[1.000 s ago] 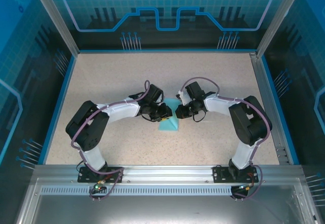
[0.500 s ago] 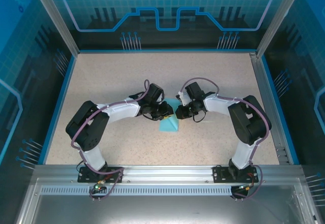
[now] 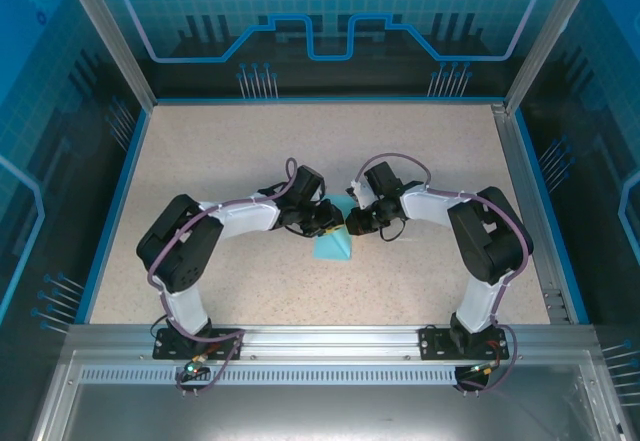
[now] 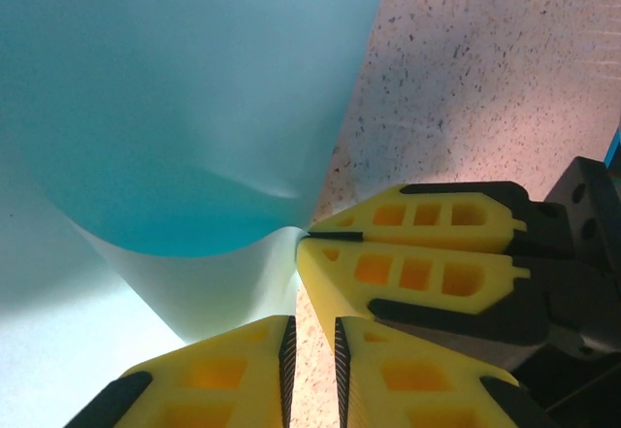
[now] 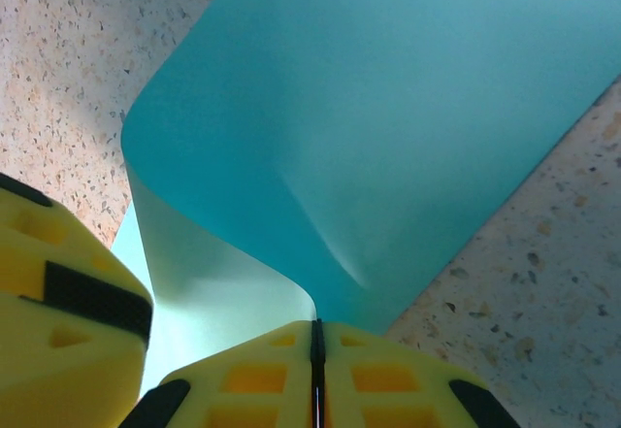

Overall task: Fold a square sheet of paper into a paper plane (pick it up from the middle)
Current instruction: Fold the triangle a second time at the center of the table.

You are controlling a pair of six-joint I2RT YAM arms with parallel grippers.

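The square sheet of paper [image 3: 332,245], light turquoise, lies mid-table with one edge lifted and curled over itself [image 5: 388,108]. My right gripper [image 5: 316,326] is shut on that lifted edge, and the paper bends out from between its yellow fingers. In the left wrist view the same pinch is at the right gripper's fingertips [image 4: 388,253], with the curl [image 4: 175,108] above. My left gripper [image 4: 312,329] sits just beside it, open by a narrow gap with bare table showing between its pads. From above, the left gripper [image 3: 328,223] and the right gripper [image 3: 355,221] nearly touch. The paper plane is not folded yet.
The speckled beige table [image 3: 230,151] is ringed by a blue rim and metal frame posts [image 3: 520,151]. Both arms bend inward from their bases at the near edge, elbows out to the sides.
The left arm has edged slightly right, towards the right gripper, and its jaws have narrowed a little. The right gripper keeps its hold on the paper.
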